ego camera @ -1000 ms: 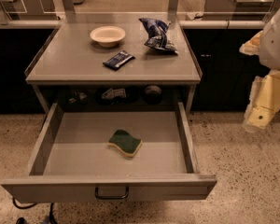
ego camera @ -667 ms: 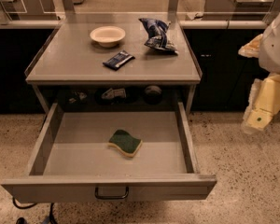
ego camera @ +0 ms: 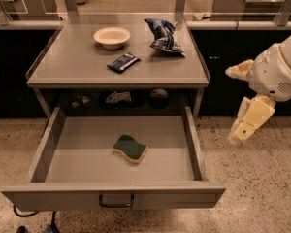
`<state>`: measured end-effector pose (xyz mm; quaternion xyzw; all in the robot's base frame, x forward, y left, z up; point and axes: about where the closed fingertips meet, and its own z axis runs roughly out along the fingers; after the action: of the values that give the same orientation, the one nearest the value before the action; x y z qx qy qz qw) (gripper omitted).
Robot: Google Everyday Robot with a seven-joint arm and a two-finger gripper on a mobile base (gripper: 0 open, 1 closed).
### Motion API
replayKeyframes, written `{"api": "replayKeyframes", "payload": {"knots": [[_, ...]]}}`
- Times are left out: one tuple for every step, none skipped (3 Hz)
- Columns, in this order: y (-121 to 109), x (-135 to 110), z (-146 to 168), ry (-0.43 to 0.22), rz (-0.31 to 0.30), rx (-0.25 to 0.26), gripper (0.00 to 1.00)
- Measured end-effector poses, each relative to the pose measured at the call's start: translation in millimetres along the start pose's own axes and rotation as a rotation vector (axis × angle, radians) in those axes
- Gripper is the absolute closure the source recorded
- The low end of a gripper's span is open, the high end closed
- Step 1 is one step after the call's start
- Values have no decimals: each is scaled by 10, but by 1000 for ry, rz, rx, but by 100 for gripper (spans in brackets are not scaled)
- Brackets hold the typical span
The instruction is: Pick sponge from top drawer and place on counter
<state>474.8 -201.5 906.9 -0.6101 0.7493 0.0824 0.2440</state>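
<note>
Shifted slightly down and leftward, the gripper (ego camera: 232, 106) is held right of the open drawer (ego camera: 77, 147), fingers (ego camera: 254, 120) spread, empty; the sponge (ego camera: 130, 148) lies leftward, its long axis roughly crosswise.

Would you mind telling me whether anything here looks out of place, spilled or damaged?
Nothing is spilled or broken. The sponge lies skewed in the open top drawer, and a crumpled blue bag sits on the counter. The pincer hangs off to the right, outside the drawer.
</note>
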Motion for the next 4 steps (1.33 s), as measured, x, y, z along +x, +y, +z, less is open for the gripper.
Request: {"api": "replayKeyframes", "payload": {"knots": [[-103, -80, 450, -117, -6, -62, 0], [-109, -195, 911, -113, -27, -117, 0], [-109, -195, 911, -113, -27, -117, 0], [-119, -168, 1166, -191, -12, -106, 0]]}}
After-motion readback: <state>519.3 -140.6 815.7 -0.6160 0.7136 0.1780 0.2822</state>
